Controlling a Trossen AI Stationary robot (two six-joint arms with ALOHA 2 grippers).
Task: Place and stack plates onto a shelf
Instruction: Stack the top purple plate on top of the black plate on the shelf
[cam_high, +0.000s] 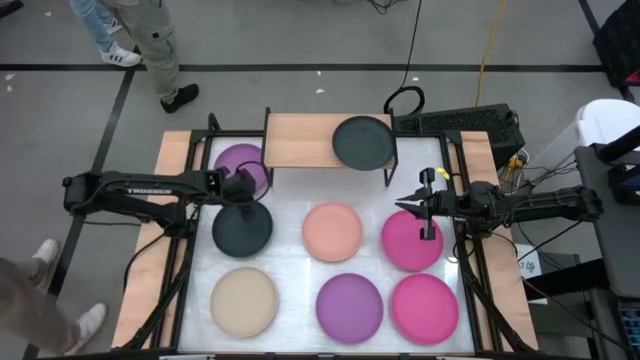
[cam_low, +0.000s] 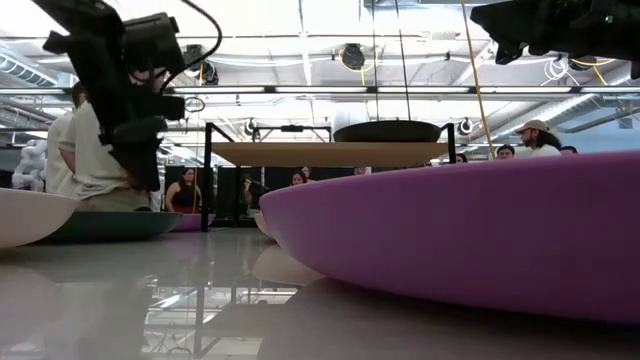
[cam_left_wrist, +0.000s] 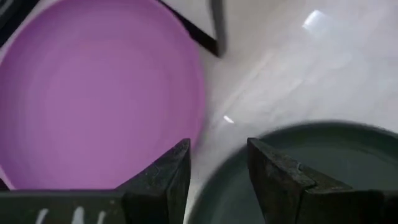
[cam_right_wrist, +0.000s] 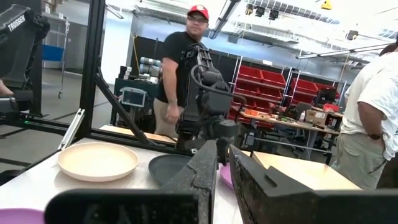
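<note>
Plates, seven left on the table, one dark plate (cam_high: 363, 142) on the shelf (cam_high: 300, 140)
Left gripper (cam_high: 247, 186) hovered spread between purple plate (cam_high: 240, 165) and near dark plate (cam_high: 242, 228); a misjudged descent risked nudging either; right gripper (cam_high: 428, 207) pressed together, empty

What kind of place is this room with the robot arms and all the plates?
Probably a robot lab or workshop. Red storage bins line shelves behind a cluttered workbench, people stand around watching, and cables trail over the grey floor beside the white table.
</note>
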